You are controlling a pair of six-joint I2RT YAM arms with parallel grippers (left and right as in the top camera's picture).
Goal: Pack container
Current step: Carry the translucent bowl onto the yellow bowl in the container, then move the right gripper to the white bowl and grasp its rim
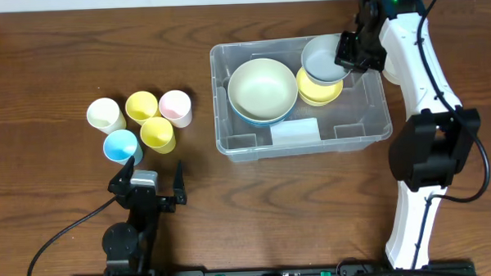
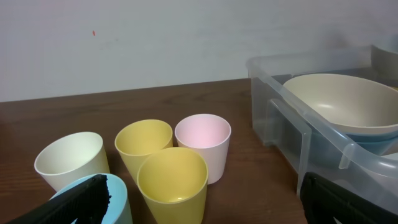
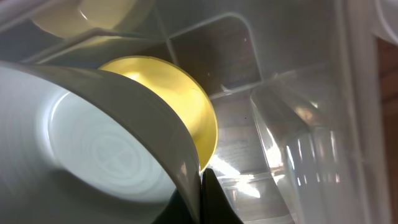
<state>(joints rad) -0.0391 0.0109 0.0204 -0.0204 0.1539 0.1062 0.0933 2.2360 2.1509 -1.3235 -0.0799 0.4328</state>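
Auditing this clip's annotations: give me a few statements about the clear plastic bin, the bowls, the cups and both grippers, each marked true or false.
1. Five plastic cups stand on the wooden table, outside the clear rectangular plastic container. True.
2. The left gripper holds one of them. False: it is open and empty, near the cups.
3. The right gripper pinches the rim of the pale grey round bowl. True.
4. The yellow round bowl lies on the table. False: it sits inside the container, partly under the grey bowl.

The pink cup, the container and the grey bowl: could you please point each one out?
pink cup (image 1: pixel 176 107), overhead view, its inner floor.
container (image 1: pixel 363 105), overhead view, bare floor at right.
grey bowl (image 1: pixel 323 60), overhead view, its inside.
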